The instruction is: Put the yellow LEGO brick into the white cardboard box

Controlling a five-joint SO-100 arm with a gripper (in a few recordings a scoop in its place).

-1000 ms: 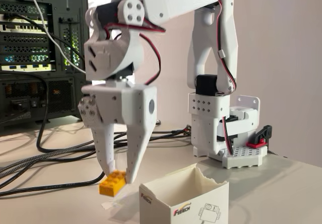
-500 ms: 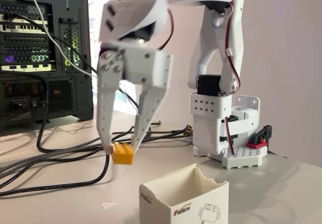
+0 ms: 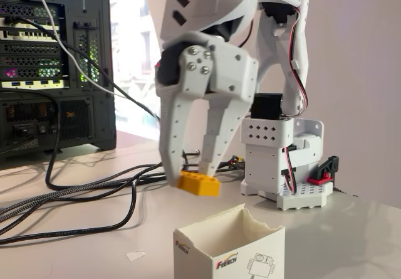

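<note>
My white gripper [image 3: 190,172] hangs fingers-down in the fixed view, shut on the yellow LEGO brick [image 3: 198,184]. The brick is held in the air, tilted slightly, its studs facing up and left. It sits a little above the left rim of the white cardboard box [image 3: 229,251], which stands open at the bottom of the frame with a ragged top rim and a red-and-black logo on its side. The box's inside looks empty from here.
The arm's white base [image 3: 285,166] stands behind the box at the right, with a red clamp [image 3: 322,175] beside it. Black cables [image 3: 75,197] trail across the table at the left. A dark computer case [image 3: 53,66] stands at the back left.
The gripper has lifted the brick off the table and carried it to the right, from beside the box's left side up to just above its left rim.
</note>
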